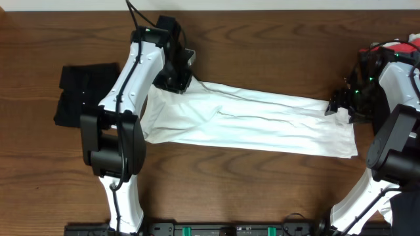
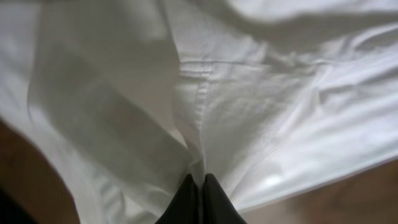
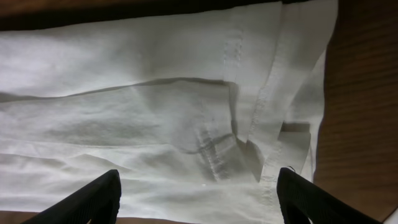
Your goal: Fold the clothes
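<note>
- Left pincer (image 2: 200, 184) is clamped tight on a bunch of the shirt (image 1: 262, 121), fabric gathered right at the tips. How many layers it has, I cannot tell.
- And the right pincer (image 3: 199, 200)?
- Wide apart, holding nothing. It hangs over the hem end, one finger on each side of a turned-over corner.
- Where does the shirt lie?
- Flat on the counter (image 1: 262, 39), a long white band between the two arms. One end is in the left pincer at the far left; the other reaches the right arm.
- So what could go wrong?
- My guess: only one end is held. If the left arm lifts or pulls before the right closes, the whole band may drag along the wood and bunch up.
- Anything at the hem?
- That corner is doubled back on itself. Closing there may catch just the loose flap, so the lower layer would sag out when raised and the fold would land crooked.
- And on the left side?
- A pinch that small can slip. The black shirt (image 1: 82, 92) lies near that arm too, so a wide swing outward could knock it.
</note>
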Robot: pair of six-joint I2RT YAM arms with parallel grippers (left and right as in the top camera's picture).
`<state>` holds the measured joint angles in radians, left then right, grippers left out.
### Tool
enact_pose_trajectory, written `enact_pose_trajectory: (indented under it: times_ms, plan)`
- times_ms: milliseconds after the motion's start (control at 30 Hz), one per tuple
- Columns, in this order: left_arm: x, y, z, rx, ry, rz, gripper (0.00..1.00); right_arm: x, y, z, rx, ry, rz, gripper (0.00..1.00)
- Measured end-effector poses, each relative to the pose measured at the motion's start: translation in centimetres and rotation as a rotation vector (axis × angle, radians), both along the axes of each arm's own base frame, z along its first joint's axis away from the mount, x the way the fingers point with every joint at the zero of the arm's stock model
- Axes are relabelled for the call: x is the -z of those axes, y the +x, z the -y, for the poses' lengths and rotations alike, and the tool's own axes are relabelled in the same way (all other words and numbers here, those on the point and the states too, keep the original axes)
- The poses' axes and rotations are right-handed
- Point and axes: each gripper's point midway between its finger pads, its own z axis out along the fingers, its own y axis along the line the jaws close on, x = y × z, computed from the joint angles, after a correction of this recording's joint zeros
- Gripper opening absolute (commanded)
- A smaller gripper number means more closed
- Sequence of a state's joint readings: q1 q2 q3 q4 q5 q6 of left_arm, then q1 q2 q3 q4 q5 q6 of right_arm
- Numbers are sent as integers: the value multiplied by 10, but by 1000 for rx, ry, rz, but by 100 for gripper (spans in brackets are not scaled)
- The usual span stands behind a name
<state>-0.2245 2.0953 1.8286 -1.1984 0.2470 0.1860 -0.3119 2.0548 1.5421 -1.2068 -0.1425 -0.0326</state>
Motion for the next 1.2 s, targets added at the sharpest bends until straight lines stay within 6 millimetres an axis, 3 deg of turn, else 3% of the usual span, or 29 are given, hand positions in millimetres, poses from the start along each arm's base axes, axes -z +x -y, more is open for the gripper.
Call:
enact_pose_trajectory:
  times_ms: [167,333,500,600,700,800,967,1100,1200]
  plan:
    - [0,-22,-4,-32,21,-95,7,0,0,0,0,0,0,79]
    - [-1,-35,-3,-53,38,-151,26,0,0,0,0,0,0,79]
    - [1,-28,-6,-60,71,-116,41,0,0,0,0,0,0,79]
    - [2,-3,-9,-73,75,-16,48,0,0,0,0,0,1,80]
    - [0,33,-9,-93,53,125,49,0,0,0,0,0,0,80]
    - [-3,56,-9,-105,40,216,49,0,0,0,0,0,0,80]
    - [7,56,-10,-84,48,209,49,0,0,0,0,0,0,80]
    - [31,53,-13,-65,78,160,49,0,0,0,0,0,0,80]
    - [49,49,-15,-47,95,120,35,0,0,0,0,0,0,80]
